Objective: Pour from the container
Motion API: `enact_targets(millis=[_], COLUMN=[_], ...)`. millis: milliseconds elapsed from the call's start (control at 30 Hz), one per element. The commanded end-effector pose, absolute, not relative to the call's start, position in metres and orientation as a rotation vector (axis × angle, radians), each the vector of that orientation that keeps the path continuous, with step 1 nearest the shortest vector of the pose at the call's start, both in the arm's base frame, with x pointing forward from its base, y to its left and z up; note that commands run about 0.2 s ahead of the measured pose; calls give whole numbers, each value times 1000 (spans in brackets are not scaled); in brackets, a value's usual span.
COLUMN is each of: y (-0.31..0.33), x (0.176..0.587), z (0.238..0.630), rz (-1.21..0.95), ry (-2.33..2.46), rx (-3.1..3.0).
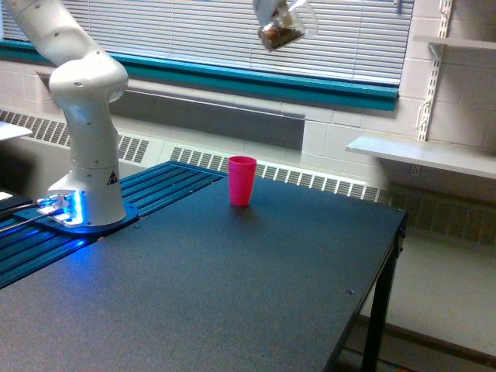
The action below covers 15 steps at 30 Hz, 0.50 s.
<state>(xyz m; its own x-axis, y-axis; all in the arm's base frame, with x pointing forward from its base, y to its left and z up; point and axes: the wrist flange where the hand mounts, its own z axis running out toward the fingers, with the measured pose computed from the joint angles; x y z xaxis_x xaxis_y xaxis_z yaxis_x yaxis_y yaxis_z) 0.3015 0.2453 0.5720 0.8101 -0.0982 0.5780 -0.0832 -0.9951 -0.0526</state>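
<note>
The clear container (pixel 283 29) with brown stuff hangs tilted near the top edge, high above the pink cup (pixel 241 180) on the table (pixel 232 294), mouth direction unclear, and the gripper's cropped off, so can't tell its grip.

The container (pixel 283 27) is a small clear, see-through cup with dark brown contents gathered in its lower part. It hangs high in the air at the top of the exterior view, in front of the window blinds, well above the worktop (pixel 232 287). It is tilted, its brown-filled base lower and toward the exterior view's left, its clear rim end higher and toward the right. It sits above and slightly right of the pink cup (pixel 242 180), well apart from it.
</note>
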Motion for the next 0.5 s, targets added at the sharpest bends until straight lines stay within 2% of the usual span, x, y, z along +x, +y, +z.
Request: enact_targets(millis=[33, 500], y=[250, 262], x=[282, 242], z=[558, 523], rz=[-918, -791], ry=[203, 249], rx=[-2975, -3011])
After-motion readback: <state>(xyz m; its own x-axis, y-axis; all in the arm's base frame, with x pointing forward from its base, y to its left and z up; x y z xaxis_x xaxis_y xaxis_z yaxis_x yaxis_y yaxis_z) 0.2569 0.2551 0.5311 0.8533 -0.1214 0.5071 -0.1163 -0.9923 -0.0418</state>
